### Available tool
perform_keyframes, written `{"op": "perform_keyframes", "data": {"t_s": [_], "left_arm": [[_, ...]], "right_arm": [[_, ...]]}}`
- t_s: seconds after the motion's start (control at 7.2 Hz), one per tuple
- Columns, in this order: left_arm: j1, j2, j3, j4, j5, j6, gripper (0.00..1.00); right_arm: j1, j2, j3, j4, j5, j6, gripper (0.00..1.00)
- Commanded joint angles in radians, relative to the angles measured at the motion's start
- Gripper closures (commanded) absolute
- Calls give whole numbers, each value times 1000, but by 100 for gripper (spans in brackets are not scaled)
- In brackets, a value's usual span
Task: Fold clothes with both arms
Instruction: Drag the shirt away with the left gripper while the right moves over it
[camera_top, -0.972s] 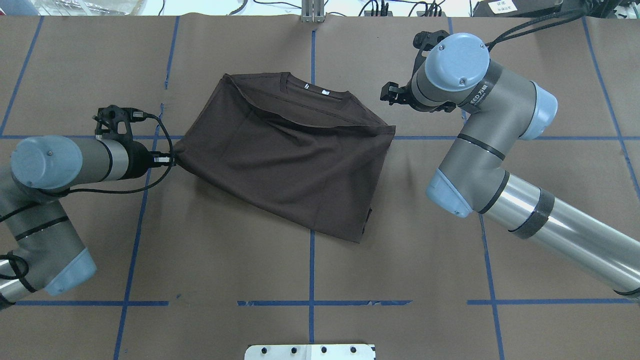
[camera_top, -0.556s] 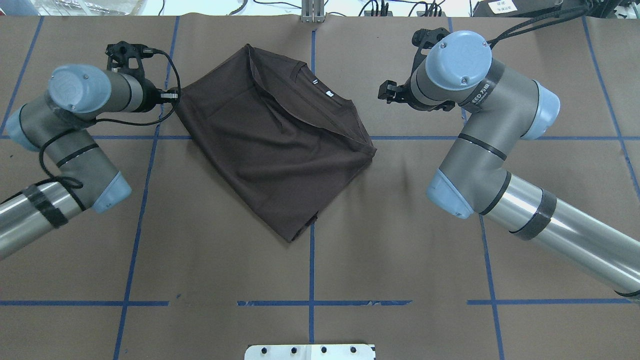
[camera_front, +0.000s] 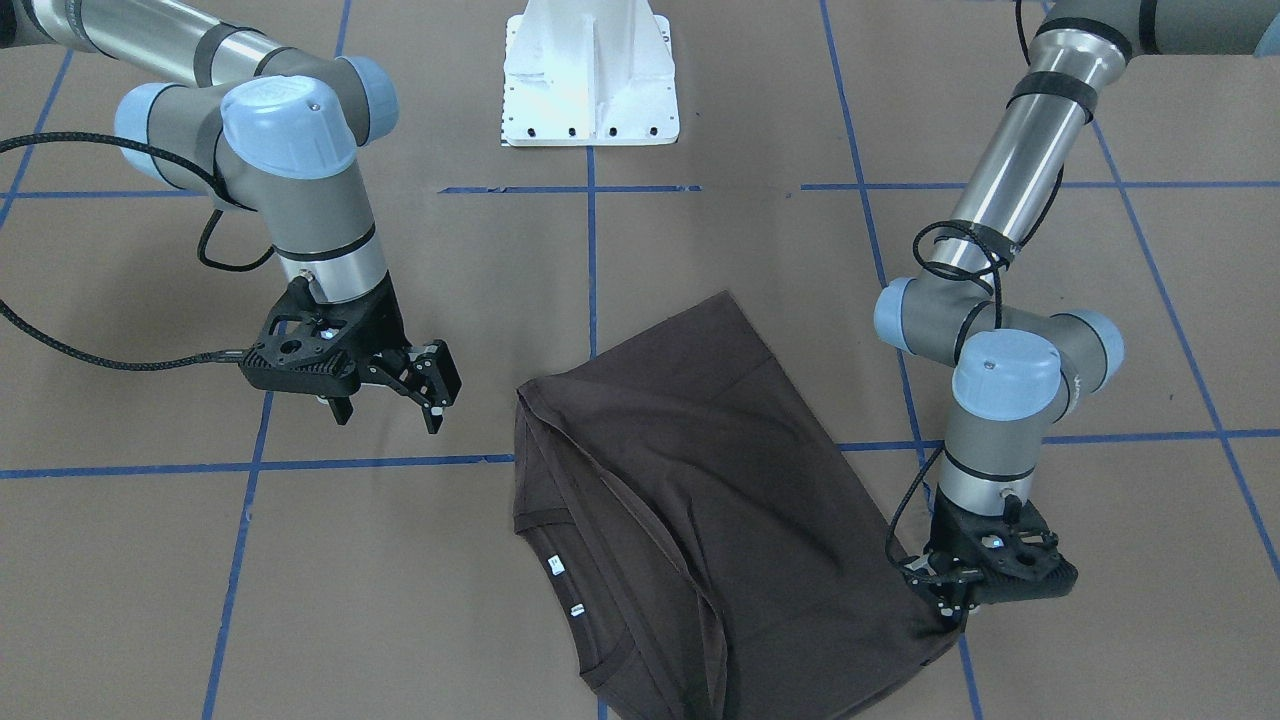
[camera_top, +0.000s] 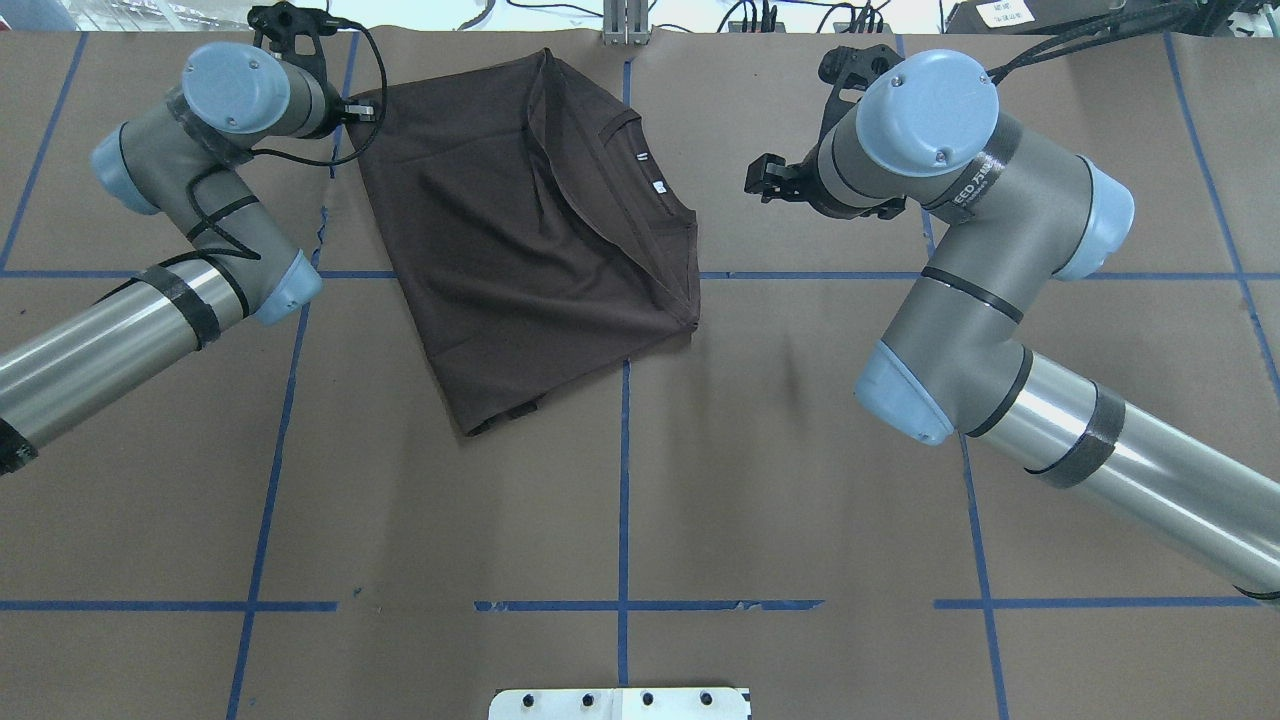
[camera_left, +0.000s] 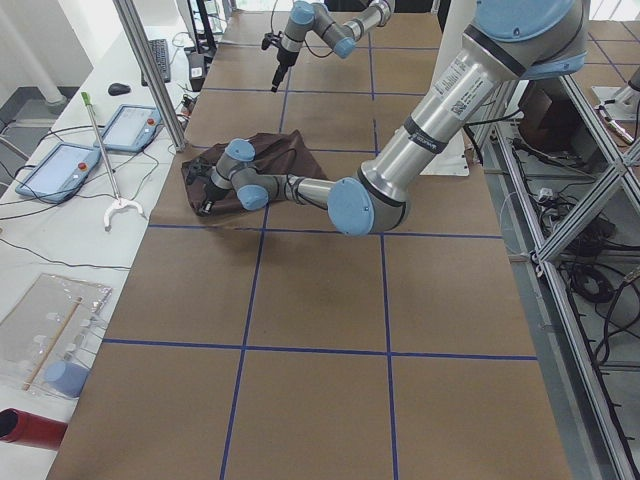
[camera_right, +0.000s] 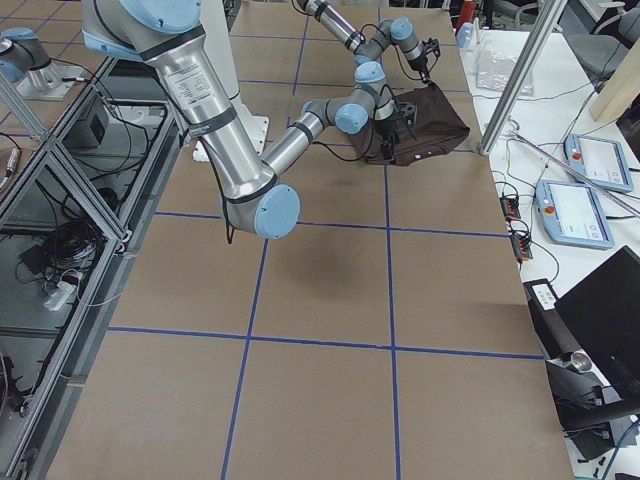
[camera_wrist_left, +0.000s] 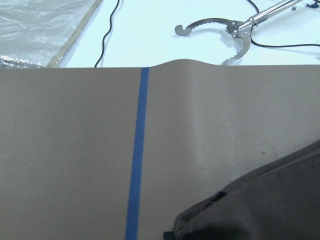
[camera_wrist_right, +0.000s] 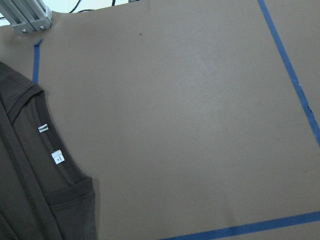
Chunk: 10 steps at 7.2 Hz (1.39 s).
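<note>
Only two white tags (camera_wrist_right: 58, 157) show on the T-shirt (camera_top: 500, 230) — print unreadable.

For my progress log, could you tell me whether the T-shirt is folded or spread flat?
Folded: the T-shirt lies doubled over, a layer's edge running diagonally past the collar, no sleeves spread. The left claw pinches one corner.

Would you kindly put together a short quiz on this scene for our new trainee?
1. True or false: the black two-finger right gripper is clamped on the dark brown-grey knit T-shirt.
2. Where does the black left gripper hold the shirt? A) its middle B) a corner C) nowhere
3. Fill in: the small white tags sit inside the round ribbed ____.
Key: 1 false, it is open and clear of the shirt; 2 B; 3 collar.
</note>
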Motion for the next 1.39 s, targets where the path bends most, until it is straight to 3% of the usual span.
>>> {"op": "perform_keyframes", "data": {"t_s": [0.0, 0.14, 0.28, 0.56, 0.83, 0.97, 1.25], "left_arm": [[-37, 25, -47, -3, -29, 132, 0], [-92, 49, -81, 4, -196, 172, 0], [-109, 107, -159, -2, -254, 236, 0], [-97, 204, -323, 7, -260, 226, 0], [-90, 206, -331, 9, -262, 171, 0], [-73, 206, -331, 7, -261, 158, 0], [-68, 207, -330, 6, -261, 150, 0]], "right_arm": [[-33, 15, -11, 6, -4, 36, 0], [-50, 45, -36, 8, -10, 109, 3], [-68, 128, -113, 9, -23, 148, 11], [-100, 286, -310, 32, -94, 202, 26], [-120, 366, -501, 138, -122, 200, 26], [-137, 359, -520, 137, -124, 190, 33], [-145, 349, -537, 138, -142, 164, 35]]}}
